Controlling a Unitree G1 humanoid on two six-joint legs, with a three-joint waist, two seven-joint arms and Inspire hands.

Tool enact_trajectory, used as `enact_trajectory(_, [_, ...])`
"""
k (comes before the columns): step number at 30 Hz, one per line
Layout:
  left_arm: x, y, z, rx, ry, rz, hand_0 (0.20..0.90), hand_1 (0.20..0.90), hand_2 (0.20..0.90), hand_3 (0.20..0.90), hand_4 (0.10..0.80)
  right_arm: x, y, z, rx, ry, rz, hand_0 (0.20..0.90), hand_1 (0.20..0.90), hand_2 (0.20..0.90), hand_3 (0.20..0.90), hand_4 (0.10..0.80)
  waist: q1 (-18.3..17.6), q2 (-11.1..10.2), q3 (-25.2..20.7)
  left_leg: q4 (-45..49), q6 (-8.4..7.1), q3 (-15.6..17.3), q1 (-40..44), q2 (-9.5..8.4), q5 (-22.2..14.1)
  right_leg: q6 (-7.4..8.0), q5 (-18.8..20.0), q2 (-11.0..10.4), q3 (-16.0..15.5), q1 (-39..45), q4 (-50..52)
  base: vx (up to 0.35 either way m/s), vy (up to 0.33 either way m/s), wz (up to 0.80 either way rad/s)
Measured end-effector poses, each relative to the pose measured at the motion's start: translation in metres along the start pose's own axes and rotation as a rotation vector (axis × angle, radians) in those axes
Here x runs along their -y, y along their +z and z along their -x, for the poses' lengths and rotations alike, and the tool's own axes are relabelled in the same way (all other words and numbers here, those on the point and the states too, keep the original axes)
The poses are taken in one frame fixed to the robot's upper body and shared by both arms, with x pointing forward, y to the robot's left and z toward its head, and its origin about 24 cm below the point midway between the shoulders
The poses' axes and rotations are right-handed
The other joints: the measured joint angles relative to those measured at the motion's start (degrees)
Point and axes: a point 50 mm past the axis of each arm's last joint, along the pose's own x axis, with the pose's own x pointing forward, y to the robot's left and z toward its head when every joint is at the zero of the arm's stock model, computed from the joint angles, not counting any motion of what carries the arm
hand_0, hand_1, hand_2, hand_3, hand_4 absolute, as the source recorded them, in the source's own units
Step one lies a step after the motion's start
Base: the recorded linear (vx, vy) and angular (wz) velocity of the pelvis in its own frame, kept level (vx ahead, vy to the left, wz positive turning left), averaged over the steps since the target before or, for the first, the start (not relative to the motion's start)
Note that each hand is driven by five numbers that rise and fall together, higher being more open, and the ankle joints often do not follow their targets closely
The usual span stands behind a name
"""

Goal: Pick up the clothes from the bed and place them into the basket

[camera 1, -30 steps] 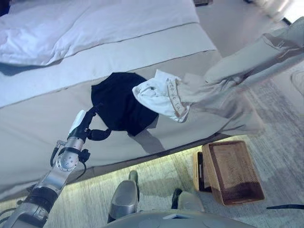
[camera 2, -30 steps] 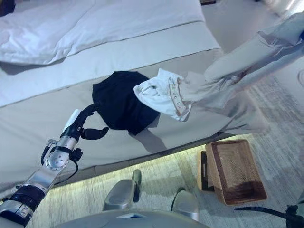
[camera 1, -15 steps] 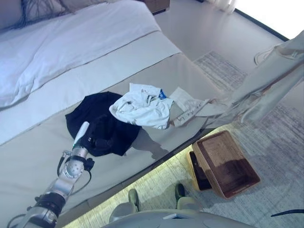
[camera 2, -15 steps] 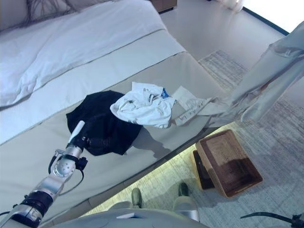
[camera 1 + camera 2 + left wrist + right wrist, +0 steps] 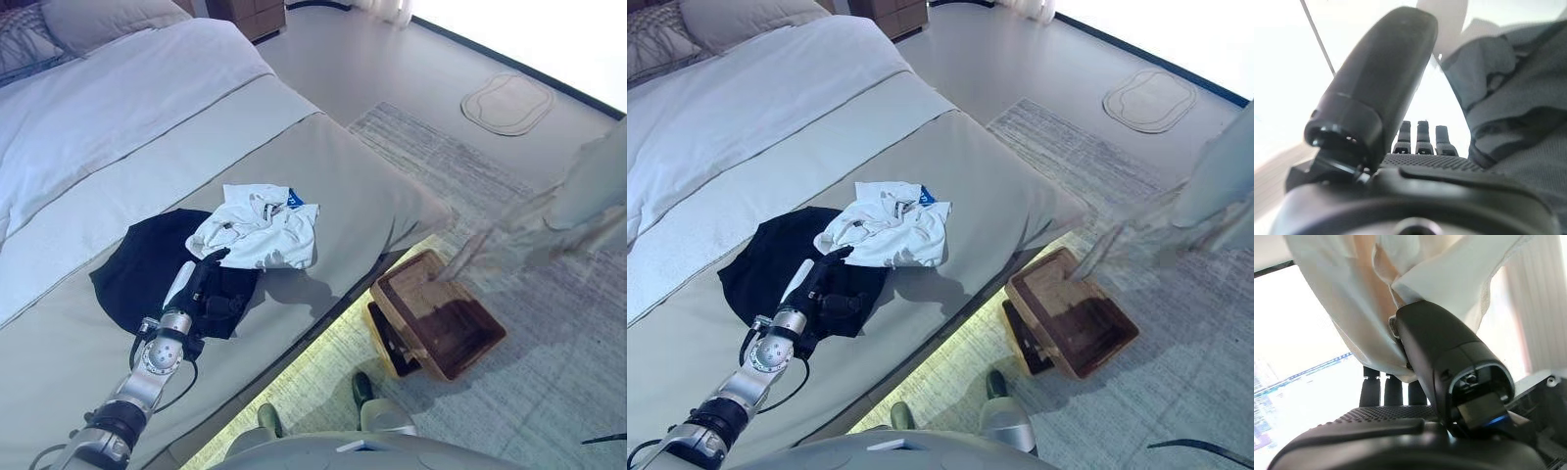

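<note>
Left robot hand (image 5: 204, 290) hovers above a black garment (image 5: 147, 266) near the foot of the bed (image 5: 353, 176), fingers (image 5: 1418, 137) straight and relaxed, thumb raised — nothing is pinched in it. Its silver-grey arm reaches up from the lower left of the head views. Touching the black garment on its far side is a crumpled white garment (image 5: 260, 227), its folds partly overlapping the dark cloth.

Right robot hand (image 5: 1449, 377), seen only in its own wrist view, pinches a pale beige garment (image 5: 1352, 293) between thumb and fingers; the cloth hangs behind the thumb and hides much of what lies past it. In the head views that same garment (image 5: 1176, 211) hangs in the air at the right edge, away from the bed, its lower end trailing over the far corner of a brown woven basket (image 5: 436, 313).

That basket stands on the floor just beside the bed's foot corner, on a grey patterned rug (image 5: 1176, 323). Nothing can be seen lying inside. Grey-beige cover on the bed's lower half gives way to a pale band and white bedding (image 5: 108, 108) toward the head, where a pillow (image 5: 745, 18) rests. Beyond the rug, a smooth grey floor carries a small light mat (image 5: 509, 101).
</note>
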Motion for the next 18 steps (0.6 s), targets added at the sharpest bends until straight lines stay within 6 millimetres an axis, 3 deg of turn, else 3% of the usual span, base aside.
enact_trajectory(6, [0.003,-0.003,0.001,-0.008,-0.016,0.003,0.9,0.9,0.9,0.9,0.8,-0.023,-0.019,0.011,-0.032,0.206,0.024,0.3,0.3,0.3,0.2,0.1,-0.4,-0.1,-2.2,0.2,-0.34,1.1,-0.9,0.26,0.3,-0.42,0.3,0.4,1.0,-1.5,0.0,-0.038,-0.01,-0.1])
enact_trajectory(12, [0.008,-0.003,0.001,-0.01,-0.043,-0.02,0.9,0.9,0.9,0.9,0.8,-0.099,-0.052,0.046,-0.099,0.557,0.014,0.3,0.3,0.3,0.2,0.1,-1.0,-0.2,-2.6,0.2,-0.36,1.2,-0.8,0.27,0.3,-0.42,0.4,0.4,1.0,-1.5,0.0,0.0,0.0,0.0])
enact_trajectory(18, [0.009,-0.002,-0.001,-0.006,-0.062,-0.02,0.9,0.9,0.9,0.9,0.8,-0.159,-0.064,0.082,-0.142,0.744,-0.067,0.3,0.3,0.3,0.2,0.1,-0.8,-0.2,-2.6,0.2,-0.37,1.1,-0.6,0.23,0.3,-0.43,0.4,0.3,0.9,-1.2,0.0,0.0,0.0,0.0])
